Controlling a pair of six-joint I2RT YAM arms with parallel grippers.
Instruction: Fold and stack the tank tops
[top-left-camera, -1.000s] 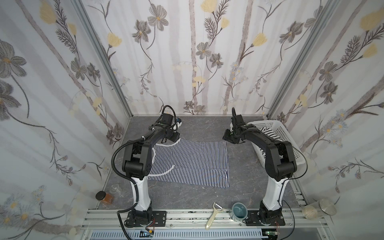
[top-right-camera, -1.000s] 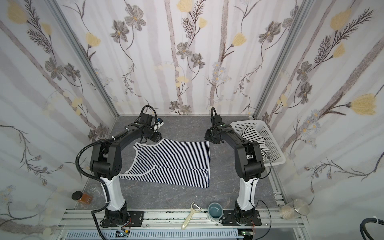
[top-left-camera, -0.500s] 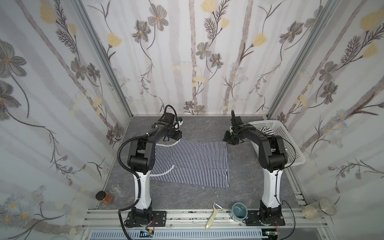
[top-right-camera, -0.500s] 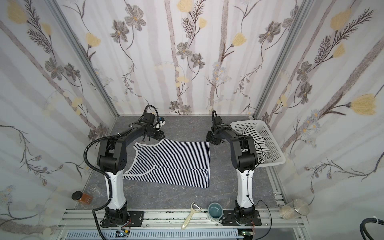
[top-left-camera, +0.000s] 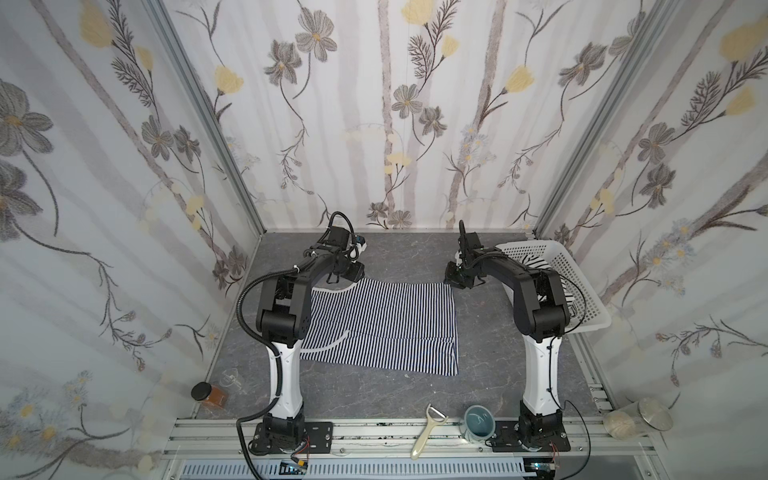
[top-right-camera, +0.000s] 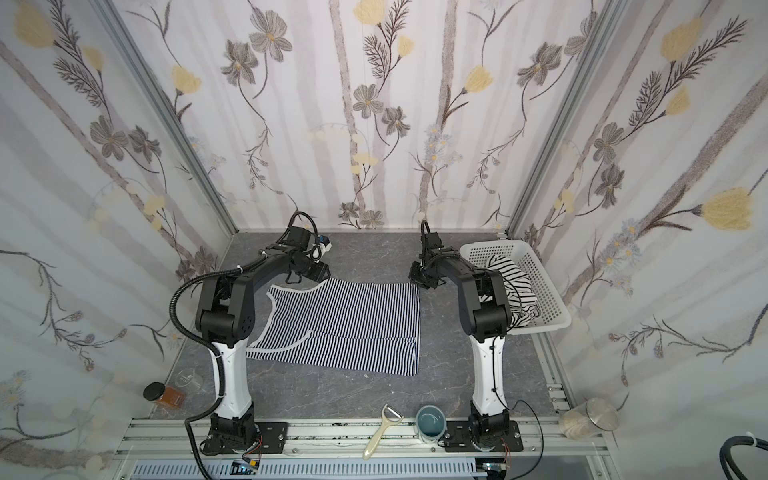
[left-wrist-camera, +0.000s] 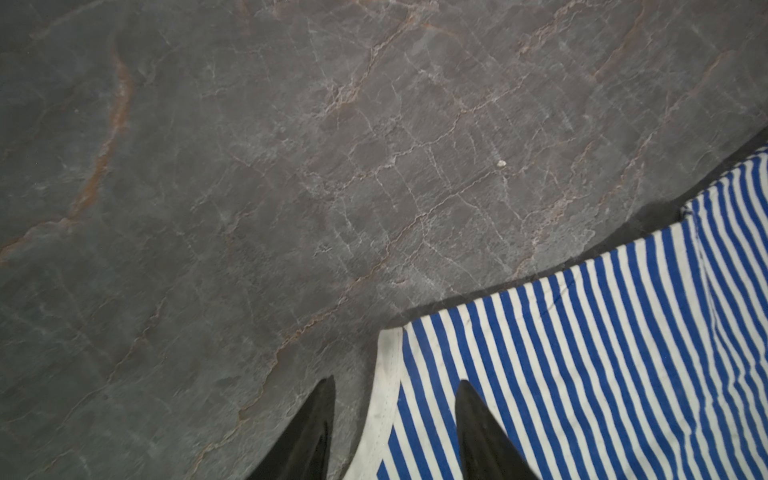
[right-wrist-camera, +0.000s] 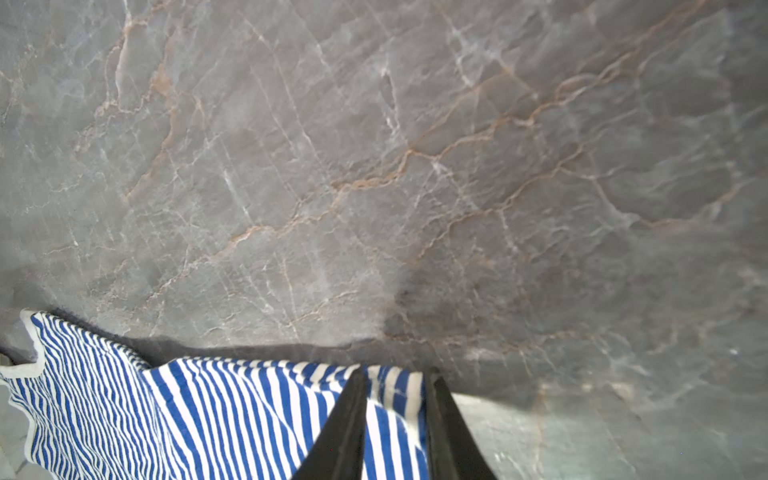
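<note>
The navy-and-white striped tank top (top-left-camera: 382, 324) (top-right-camera: 349, 324) lies spread flat in the middle of the grey table. My left gripper (top-left-camera: 353, 272) (left-wrist-camera: 397, 380) stands open at its far left corner, one finger on the table and one over the white-trimmed strap (left-wrist-camera: 386, 399). My right gripper (top-left-camera: 455, 280) (right-wrist-camera: 395, 372) sits at the far right hem corner, its jaws shut on a bunched bit of the striped cloth (right-wrist-camera: 390, 399). The white tank top with black stripes (top-right-camera: 513, 282) lies crumpled in the basket.
The white perforated basket (top-left-camera: 577, 274) stands at the right, beside the right arm. A peeler (top-left-camera: 428, 430) and a teal cup (top-left-camera: 478, 422) lie on the front rail. A spice jar (top-left-camera: 210, 395) lies at the front left, a glass jar (top-left-camera: 638, 422) at the front right.
The right gripper's jaws have closed on the hem corner. Both arms have kept their grippers near the far edge of the striped top; the left gripper has stayed open.
</note>
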